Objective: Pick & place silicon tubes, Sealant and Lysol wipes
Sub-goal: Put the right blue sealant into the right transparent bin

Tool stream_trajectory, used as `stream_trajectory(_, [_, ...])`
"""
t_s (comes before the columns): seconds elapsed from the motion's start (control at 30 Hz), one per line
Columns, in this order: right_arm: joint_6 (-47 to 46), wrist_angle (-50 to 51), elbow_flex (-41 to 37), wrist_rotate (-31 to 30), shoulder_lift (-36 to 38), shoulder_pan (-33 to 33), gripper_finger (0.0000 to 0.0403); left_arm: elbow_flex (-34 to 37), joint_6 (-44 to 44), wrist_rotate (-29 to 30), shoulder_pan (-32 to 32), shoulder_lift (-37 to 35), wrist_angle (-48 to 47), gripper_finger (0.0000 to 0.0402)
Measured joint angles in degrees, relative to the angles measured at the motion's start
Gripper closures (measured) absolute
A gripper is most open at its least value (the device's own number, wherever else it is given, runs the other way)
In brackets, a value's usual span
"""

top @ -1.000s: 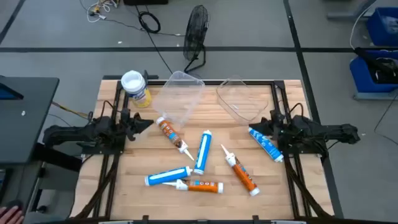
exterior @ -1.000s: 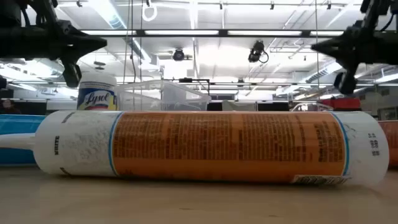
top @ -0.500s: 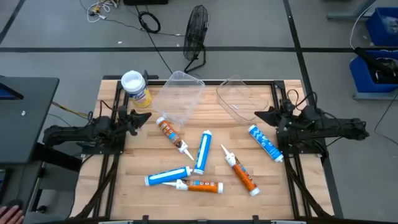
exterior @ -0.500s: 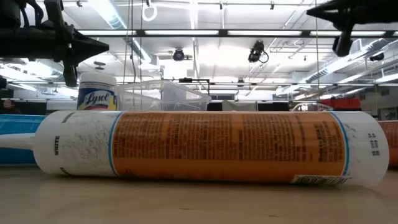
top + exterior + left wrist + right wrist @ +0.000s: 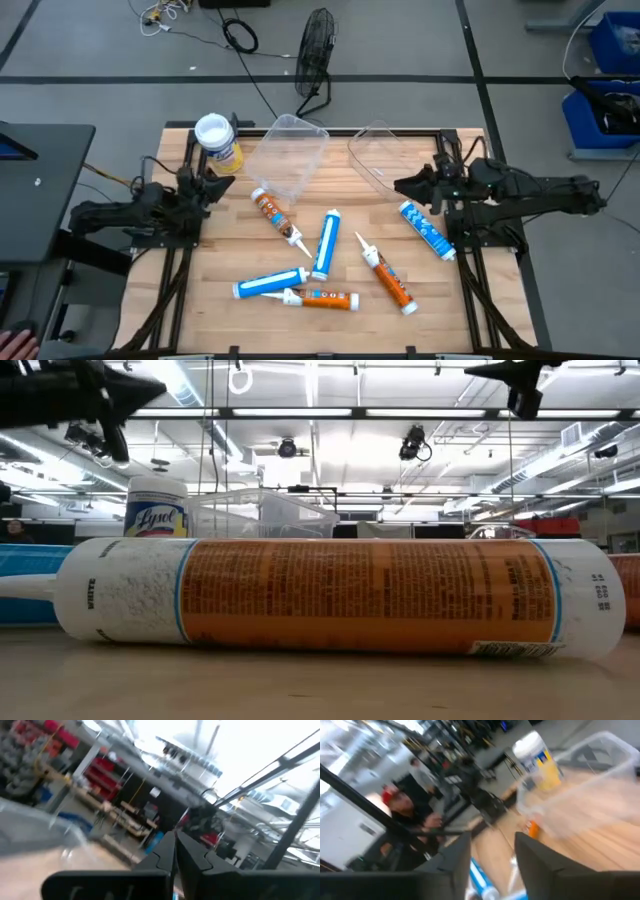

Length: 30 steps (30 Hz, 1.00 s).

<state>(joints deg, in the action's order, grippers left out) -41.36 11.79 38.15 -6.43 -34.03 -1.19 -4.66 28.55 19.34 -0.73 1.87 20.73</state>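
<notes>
Wooden slats form the surface [image 5: 230, 325], where six slim caulk tubes lie scattered, three blue-and-white, three orange. At its far left corner stands the short yellow Lysol wipes canister [image 5: 217, 142] with a round white lid, beside two clear plastic bins [image 5: 290, 152]. Just near the canister, the left end effector [image 5: 224, 185] has its fingers pressed together, empty. By the right edge, the right end effector [image 5: 401, 187] has its fingers apart, holding nothing.

Lysol wipes [image 5: 156, 508] read "Lysol"; tube [image 5: 340, 596] reads "WHITE".
</notes>
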Motion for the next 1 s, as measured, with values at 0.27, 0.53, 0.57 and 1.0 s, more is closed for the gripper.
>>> stream_trajectory(0.27, [-0.3, 16.0, 11.3, 1.6, -5.9, 0.0, 0.0155, -8.4, -8.7, -2.0, 0.0, 3.4, -2.0, 0.029])
stream_trajectory(0.53, [-0.9, 38.4, 17.3, 1.6, -11.0, 0.0, 0.0138, -18.6, -9.9, -4.8, 0.0, 15.7, -8.0, 0.0173])
stream_trajectory(0.57, [-2.6, 40.8, 17.3, 1.5, -11.3, 0.0, 0.0138, -19.8, -10.1, -5.3, 0.0, 17.6, -8.7, 0.0165])
stream_trajectory(1.0, [-13.9, 62.8, 16.9, -4.7, -13.0, -1.3, 0.0137, -30.7, -20.0, -6.3, 1.4, 33.3, -9.0, 0.015])
